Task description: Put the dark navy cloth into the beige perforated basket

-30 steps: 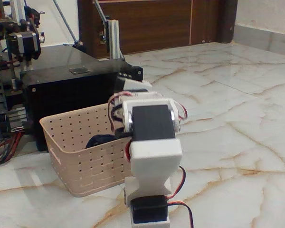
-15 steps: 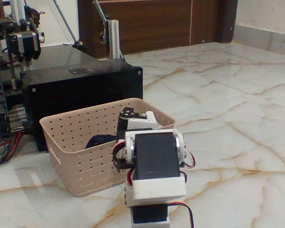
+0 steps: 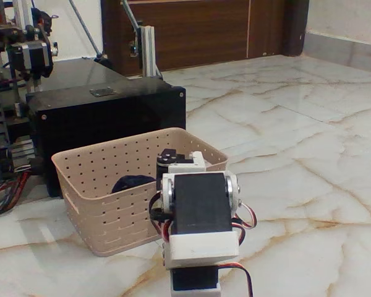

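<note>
Cloth (image 3: pixel 133 183) lies inside basket (image 3: pixel 93 185); arm (image 3: pixel 198 216) at basket's 3 o'clock; tool state can't be told.

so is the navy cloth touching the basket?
Touching. The fixed view shows the dark navy cloth lying inside the beige perforated basket, resting against its interior below the rim.

Even soft daylight, bright; faint sheen on polished veined marble floor (image 3: pixel 297 124); my white-and-black arm (image 3: pixel 198 216) slightly soft up close; weak shadows.
</note>
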Action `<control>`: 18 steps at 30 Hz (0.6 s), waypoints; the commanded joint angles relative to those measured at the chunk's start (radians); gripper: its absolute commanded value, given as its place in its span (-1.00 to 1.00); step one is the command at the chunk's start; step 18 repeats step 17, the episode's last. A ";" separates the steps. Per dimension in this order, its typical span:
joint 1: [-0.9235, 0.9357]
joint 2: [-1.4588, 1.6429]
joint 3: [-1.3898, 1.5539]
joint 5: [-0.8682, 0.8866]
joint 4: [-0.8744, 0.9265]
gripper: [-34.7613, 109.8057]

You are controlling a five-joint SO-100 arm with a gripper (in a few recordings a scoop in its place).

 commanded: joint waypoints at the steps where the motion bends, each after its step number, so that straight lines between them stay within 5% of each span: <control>1: 0.009 0.023 -0.002 -0.028 -0.005 -0.52; 18: 0.020 0.023 -0.002 -0.028 0.002 -0.52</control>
